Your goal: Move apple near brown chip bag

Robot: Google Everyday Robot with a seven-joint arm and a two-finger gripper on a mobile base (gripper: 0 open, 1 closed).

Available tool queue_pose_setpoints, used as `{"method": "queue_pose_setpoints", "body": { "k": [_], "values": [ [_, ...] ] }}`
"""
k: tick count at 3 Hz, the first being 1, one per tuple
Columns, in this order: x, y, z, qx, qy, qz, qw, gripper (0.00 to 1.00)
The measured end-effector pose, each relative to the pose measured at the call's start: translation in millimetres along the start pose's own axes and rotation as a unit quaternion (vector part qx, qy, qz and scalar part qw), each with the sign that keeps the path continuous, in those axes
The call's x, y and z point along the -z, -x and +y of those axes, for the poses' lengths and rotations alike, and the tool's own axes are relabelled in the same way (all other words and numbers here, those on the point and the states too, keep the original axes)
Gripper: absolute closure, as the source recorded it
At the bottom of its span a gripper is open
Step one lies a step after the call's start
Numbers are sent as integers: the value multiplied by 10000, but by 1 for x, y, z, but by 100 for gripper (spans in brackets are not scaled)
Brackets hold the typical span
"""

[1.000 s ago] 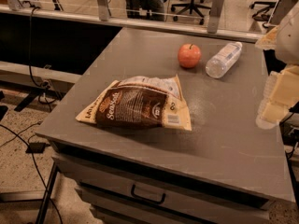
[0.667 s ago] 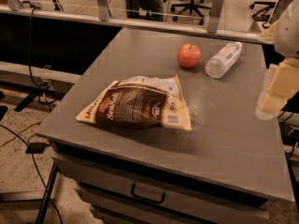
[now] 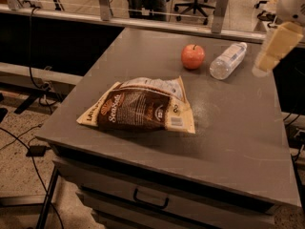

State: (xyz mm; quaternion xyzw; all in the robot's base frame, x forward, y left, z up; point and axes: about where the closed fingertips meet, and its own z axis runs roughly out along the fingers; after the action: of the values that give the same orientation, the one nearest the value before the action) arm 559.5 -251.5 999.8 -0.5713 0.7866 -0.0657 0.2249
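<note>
Hand [image 3: 275, 47], open, over right edge of table [image 3: 238, 142], apart from apple [image 3: 193, 57] and brown chip bag [image 3: 138, 109].

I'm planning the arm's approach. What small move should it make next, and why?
Probably bring the gripper left and down toward the apple, passing over the bottle lying between them. The gripper hangs by the table's far right edge, away from the apple, and the apple sits apart from the chip bag, so it needs grasping first.
</note>
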Motion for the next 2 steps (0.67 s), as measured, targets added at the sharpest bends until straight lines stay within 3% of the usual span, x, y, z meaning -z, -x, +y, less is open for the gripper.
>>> {"method": "queue_pose_setpoints", "body": {
  "k": [1,2],
  "values": [
    [-35,23,-45,-126,-310,-769,9965,0],
    [-63,36,-63,-569,-537,-1588,9842,0]
  ]
}}
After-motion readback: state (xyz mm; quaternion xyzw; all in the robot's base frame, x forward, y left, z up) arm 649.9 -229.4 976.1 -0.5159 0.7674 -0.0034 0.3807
